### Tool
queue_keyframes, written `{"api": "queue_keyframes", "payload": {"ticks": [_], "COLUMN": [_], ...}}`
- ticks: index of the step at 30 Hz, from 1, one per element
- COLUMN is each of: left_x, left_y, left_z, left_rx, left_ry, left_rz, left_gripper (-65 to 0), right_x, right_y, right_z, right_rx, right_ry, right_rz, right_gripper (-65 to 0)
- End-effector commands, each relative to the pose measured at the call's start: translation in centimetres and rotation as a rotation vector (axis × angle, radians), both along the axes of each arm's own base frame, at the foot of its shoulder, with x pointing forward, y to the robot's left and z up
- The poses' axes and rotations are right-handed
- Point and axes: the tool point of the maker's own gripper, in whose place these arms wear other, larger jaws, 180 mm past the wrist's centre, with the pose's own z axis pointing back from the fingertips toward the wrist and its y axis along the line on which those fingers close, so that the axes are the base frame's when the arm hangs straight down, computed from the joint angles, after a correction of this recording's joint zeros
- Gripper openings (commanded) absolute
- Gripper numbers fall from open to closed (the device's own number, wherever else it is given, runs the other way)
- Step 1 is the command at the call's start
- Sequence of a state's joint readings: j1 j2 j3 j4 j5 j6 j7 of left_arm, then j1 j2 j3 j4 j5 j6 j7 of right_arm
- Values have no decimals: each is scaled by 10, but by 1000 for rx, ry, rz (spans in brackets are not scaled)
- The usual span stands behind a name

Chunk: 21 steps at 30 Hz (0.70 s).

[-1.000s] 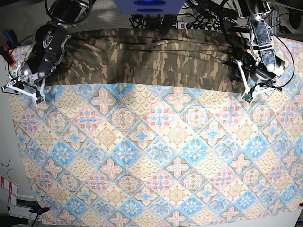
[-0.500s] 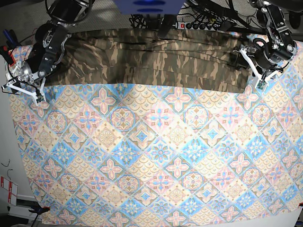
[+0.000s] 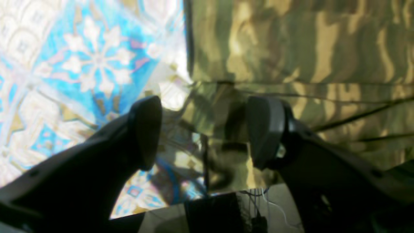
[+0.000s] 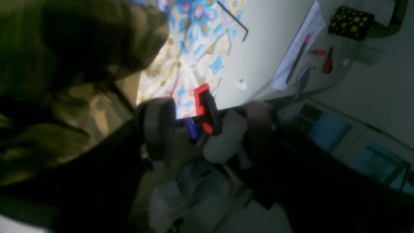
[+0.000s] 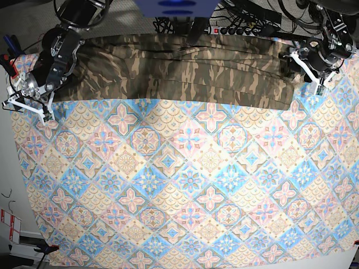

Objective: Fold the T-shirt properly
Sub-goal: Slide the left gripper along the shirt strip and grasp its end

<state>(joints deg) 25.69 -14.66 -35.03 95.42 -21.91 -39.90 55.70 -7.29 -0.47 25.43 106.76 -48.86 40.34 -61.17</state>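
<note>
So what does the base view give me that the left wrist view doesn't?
Only the base view shows the whole T-shirt lying as a long band along the far edge of the tablecloth, and the right pincer at its other end. Only the left wrist view shows the left pincer up close: jaws apart, nothing between them, above the shirt's corner. Both show camouflage cloth beside patterned tablecloth.
</note>
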Motion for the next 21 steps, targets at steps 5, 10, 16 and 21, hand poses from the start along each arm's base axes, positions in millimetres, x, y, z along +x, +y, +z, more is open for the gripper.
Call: {"api": "queue_keyframes", "payload": {"ticks": [5, 10, 16, 21], "left_x": [-10, -1, -5, -10], "left_y": [10, 2, -40, -60], "left_z": [-33, -38, -71, -99], "left_rx": [-74, -112, -224, -321], "left_ry": [72, 19, 96, 130], "left_rz": [79, 90, 59, 121], "left_gripper": [-239, -239, -243, -244], "right_x": [4, 4, 4, 4], "right_y": [-5, -5, -5, -5], "right_z": [10, 10, 10, 10], "right_rx": [-29, -29, -29, -29], "right_ry": [-19, -19, -20, -20], "right_rz": [-5, -5, -4, -4], "right_gripper": [-298, -298, -298, -298]}}
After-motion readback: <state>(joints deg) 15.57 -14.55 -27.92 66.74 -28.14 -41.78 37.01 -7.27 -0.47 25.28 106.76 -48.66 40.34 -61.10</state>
